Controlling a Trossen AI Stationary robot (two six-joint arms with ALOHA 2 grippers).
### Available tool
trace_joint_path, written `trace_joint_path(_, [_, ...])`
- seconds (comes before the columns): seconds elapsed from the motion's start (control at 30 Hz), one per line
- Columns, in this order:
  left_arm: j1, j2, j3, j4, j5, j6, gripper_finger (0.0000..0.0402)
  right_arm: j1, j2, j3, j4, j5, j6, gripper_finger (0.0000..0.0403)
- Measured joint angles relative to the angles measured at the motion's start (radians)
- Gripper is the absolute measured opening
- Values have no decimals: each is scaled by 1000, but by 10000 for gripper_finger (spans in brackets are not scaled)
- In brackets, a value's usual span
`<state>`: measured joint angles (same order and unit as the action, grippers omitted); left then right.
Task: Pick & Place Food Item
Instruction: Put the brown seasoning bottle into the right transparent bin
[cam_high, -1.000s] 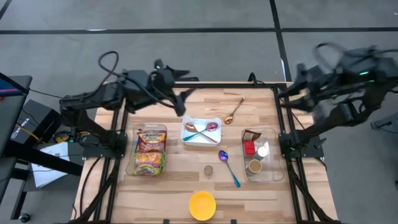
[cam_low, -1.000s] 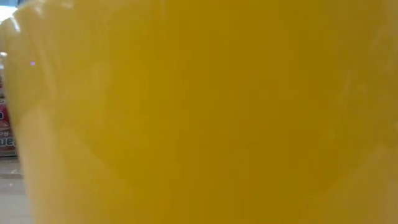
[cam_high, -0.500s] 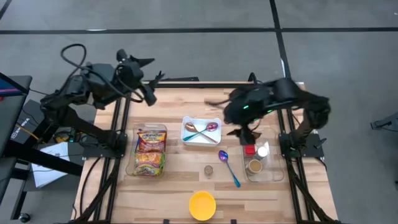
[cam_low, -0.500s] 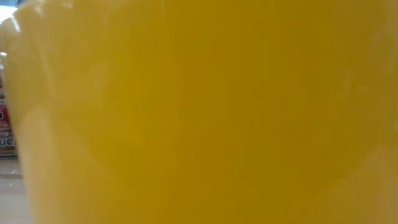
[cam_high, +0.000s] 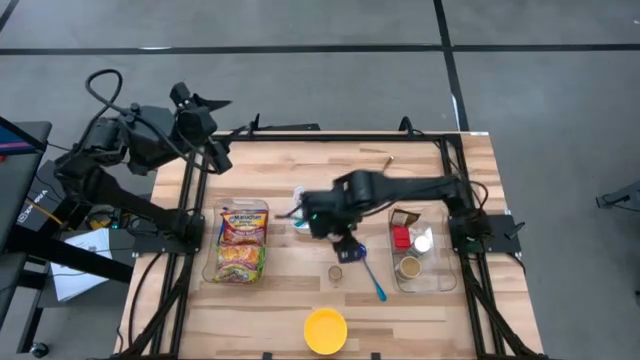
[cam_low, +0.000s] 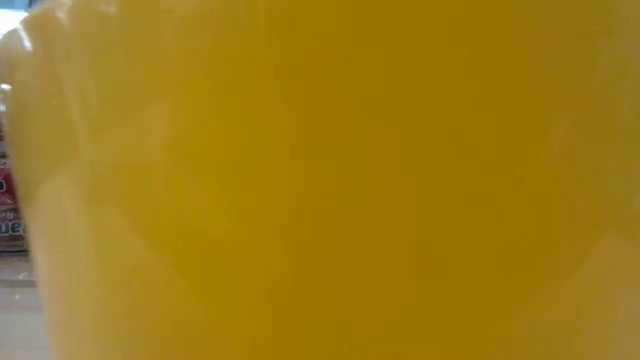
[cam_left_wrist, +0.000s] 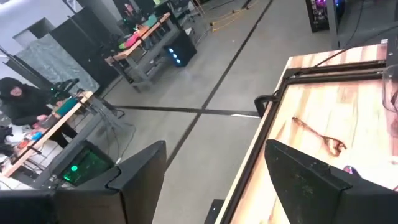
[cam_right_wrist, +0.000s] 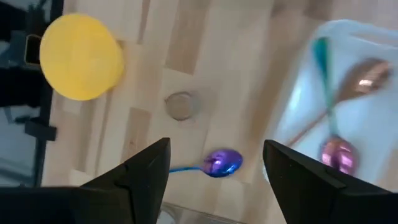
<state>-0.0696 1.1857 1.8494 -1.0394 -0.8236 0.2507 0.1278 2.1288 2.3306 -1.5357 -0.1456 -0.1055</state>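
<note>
The table (cam_high: 300, 170) is a pale wood top with a black frame along its edges. The right gripper (cam_right_wrist: 214, 163) reaches across to the middle of the table, well above the near edge of the white tray (cam_right_wrist: 367, 124). Its fingers (cam_right_wrist: 146, 168) stand apart with nothing between them; beneath the gap lies the bowl of the blue spoon (cam_right_wrist: 217, 163), flat on the wood just beside the tray. From above, that arm covers most of the tray (cam_high: 300, 212), and the spoon's handle (cam_high: 372, 280) runs out from under it toward the table's front edge.

In the tray lie two more spoons, crossed: a pink one (cam_right_wrist: 339, 152) with a teal handle and a copper one (cam_right_wrist: 367, 73). A small round disc (cam_right_wrist: 180, 104) rests on the wood near the blue spoon, between the tray and the yellow bowl (cam_high: 326, 330), which stands at the table's front edge and fills the whole low view (cam_low: 320, 180).

The noodle packet (cam_high: 243, 240) lies in a clear bin left of the tray, untouched. Right of the tray, a second clear bin (cam_high: 440, 215) holds a red item (cam_high: 401, 238) and a small cup (cam_high: 408, 268).

The left gripper (cam_left_wrist: 211, 168) hangs beyond the table's back left corner, fingers spread and empty. A bronze spoon (cam_left_wrist: 317, 134) lies on the wood near the table's back edge.
</note>
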Motion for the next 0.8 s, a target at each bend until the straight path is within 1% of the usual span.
trace_joint_path(0.07, [0, -12, 0, -33, -14, 0, 266, 19, 37, 1, 14, -23, 0, 249])
trace_joint_path(0.23, [0, -55, 0, -90, -37, -1, 266, 52, 90, 1, 43, -40, 13, 249])
trace_joint_path(0.37, [0, -102, 0, -81, -36, -25, 265, 61, 103, 0, 83, -40, 16, 249])
trace_joint_path(0.43, [0, -125, 1, -80, -36, -28, 265, 61, 99, -24, 137, -40, 17, 248])
trace_joint_path(0.5, [0, -136, 1, -80, -36, -43, 265, 61, 86, -98, 201, -41, 26, 248])
trace_joint_path(0.57, [0, -145, 1, -82, -36, -52, 265, 68, 57, -217, 259, -56, 50, 248])
trace_joint_path(0.7, [0, -147, 1, -84, -36, -53, 265, 76, -62, -496, 522, -137, 165, 248])
trace_joint_path(0.73, [0, -146, 1, -84, -36, -53, 265, 77, -102, -554, 596, -126, 195, 248])
trace_joint_path(0.8, [0, -141, 1, -84, -35, -50, 265, 81, -185, -647, 677, -60, 226, 246])
